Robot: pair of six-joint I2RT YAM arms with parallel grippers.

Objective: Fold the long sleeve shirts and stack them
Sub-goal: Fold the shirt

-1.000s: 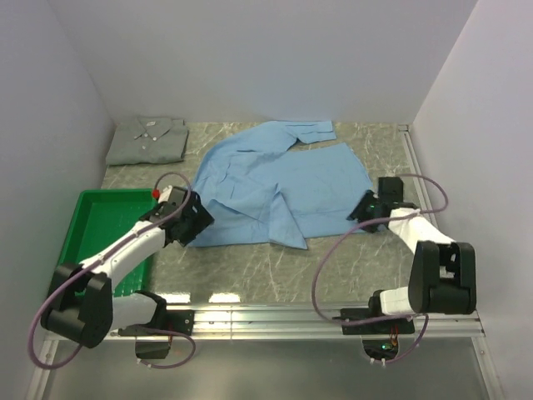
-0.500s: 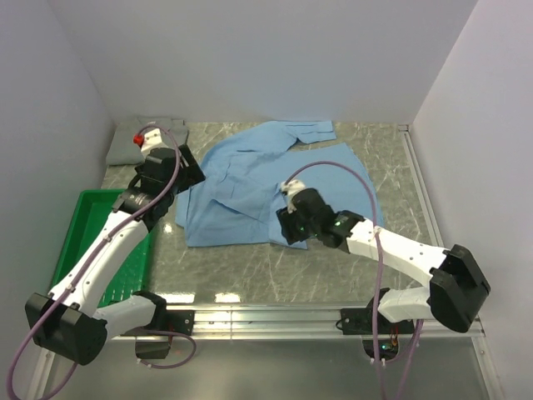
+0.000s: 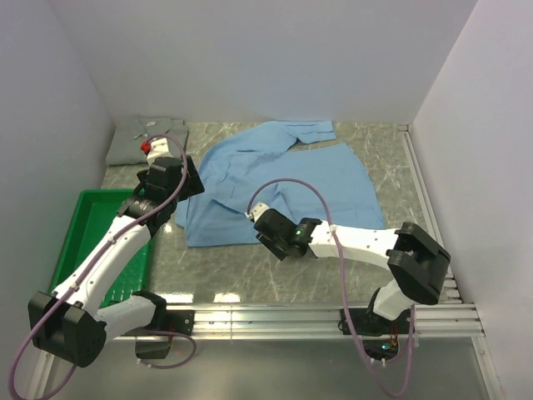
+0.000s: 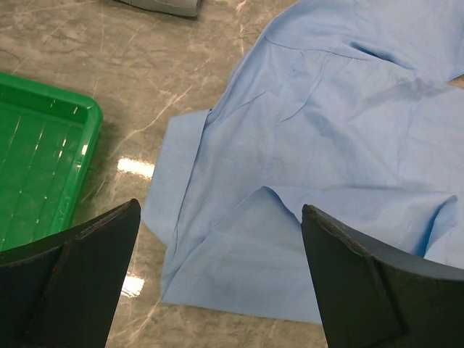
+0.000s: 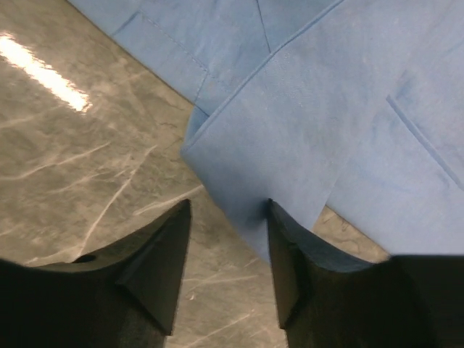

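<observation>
1. One marble table carries two shirts: the blue shirt spread out mid-table, and the grey-green shirt folded at the far-left corner, partly behind the left arm.
2. One green tray sits near-left, partly covered by that arm.
3. There are two grippers. The left gripper gapes wide above the blue shirt's left edge. The right gripper stands part-open, straddling its near hem.

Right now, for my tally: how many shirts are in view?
2. A blue shirt lies spread out in the middle; a grey-green shirt sits folded in the far left corner. None seems hidden.
</observation>
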